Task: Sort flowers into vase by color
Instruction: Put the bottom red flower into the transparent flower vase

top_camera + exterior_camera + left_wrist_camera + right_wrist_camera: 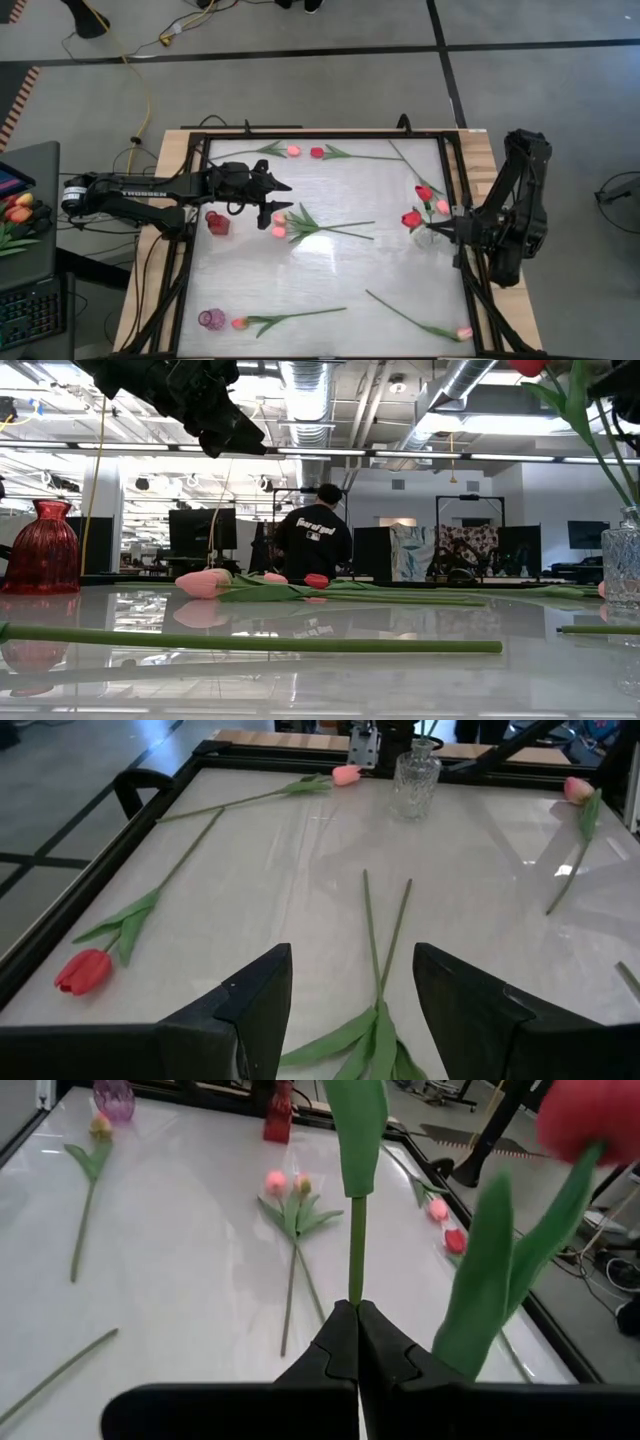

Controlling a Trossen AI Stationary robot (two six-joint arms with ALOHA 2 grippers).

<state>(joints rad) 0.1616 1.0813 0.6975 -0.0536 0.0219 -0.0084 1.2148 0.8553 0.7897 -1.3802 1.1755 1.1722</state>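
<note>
- Tulips are the job here, and the pair nearest the left pincer (272, 198) lies just below and ahead of its fingers, pink buds (279, 226) toward the pincer and both stems (385, 935) running away from it across the table (330, 255) toward the right arm.
- Left pincer hovers above the table with its jaws part open and nothing between them; in its wrist view the two stems pass straight through the gap, so the long axis lines up with the reach and the jaws would close across the stems.
- Left arm is clearly the nearer one for this pair; the right arm is well apart, at the table's far right edge.
- Right pincer (357, 1342) is closed tight on a green stem (356, 1250) that stands upright out of it, beside the red tulip (412, 219) at the clear vase.
- Clear vase (428, 236) stands near the right edge and has red tulips in or at it; whether the gripped stem is already seated in it I cannot tell.
- Red vase (217, 222) stands just beside the left pincer, on the left side; nothing shows standing in it.
- Purple vase (211, 319) sits at the near left corner, looking empty, with a pink tulip (240, 323) lying just beside it.
- Other tulips lie loose: a pink one (293, 151) and a red one (317, 153) at the far edge, and another pink (464, 332) at the near right.
</note>
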